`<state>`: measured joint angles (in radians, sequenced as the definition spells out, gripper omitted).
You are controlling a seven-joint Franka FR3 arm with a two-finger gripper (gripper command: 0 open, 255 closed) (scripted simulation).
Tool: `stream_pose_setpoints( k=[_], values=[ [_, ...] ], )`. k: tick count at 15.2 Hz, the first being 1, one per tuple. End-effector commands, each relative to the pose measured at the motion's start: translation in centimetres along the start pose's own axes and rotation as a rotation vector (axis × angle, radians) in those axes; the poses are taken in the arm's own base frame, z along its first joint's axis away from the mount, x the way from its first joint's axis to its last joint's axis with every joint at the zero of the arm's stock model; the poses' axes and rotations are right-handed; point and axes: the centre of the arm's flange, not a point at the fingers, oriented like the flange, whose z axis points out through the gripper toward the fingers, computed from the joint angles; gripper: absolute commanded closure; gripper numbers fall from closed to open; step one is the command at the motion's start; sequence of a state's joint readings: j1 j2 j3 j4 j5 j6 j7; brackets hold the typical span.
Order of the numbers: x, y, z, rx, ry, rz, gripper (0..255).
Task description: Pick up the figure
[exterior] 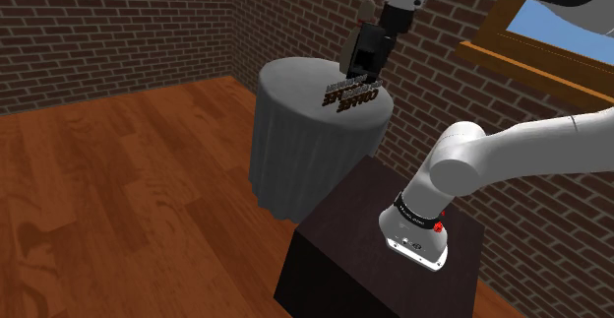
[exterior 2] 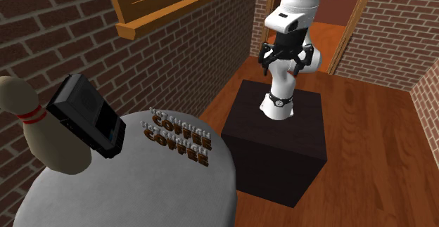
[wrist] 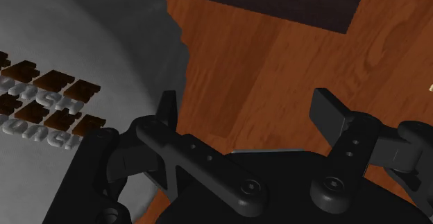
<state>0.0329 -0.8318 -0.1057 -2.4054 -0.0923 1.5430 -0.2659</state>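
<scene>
Grey-draped round table (exterior: 295, 159) bears lettered figure (exterior: 352, 97); wooden floor (exterior: 118, 188), brick walls (exterior: 98, 21)

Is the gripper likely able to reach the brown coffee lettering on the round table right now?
Probably yes. The gripper hangs open short of the table. The lettering lies on the side nearer the arm with nothing over it, and the black box and bowling pin stand beyond it.

Dim, even light; faint sheen on the wooden floor (exterior: 118, 168)
</scene>
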Motion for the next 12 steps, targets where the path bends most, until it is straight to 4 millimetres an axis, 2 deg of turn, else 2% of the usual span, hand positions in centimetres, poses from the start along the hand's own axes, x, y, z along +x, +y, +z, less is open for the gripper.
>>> stream_pose_setpoints(
  k=[1, 6, 12],
  values=[
    [-0.5, 2.6, 0.8, 0.005, 0.004, -0.078, 0],
    [-1.2, 8.8, 3.4, 0.021, 0.014, -0.254, 0],
    [-0.6, 16.3, 6.7, 0.039, 0.026, -0.466, 0]
  ],
)
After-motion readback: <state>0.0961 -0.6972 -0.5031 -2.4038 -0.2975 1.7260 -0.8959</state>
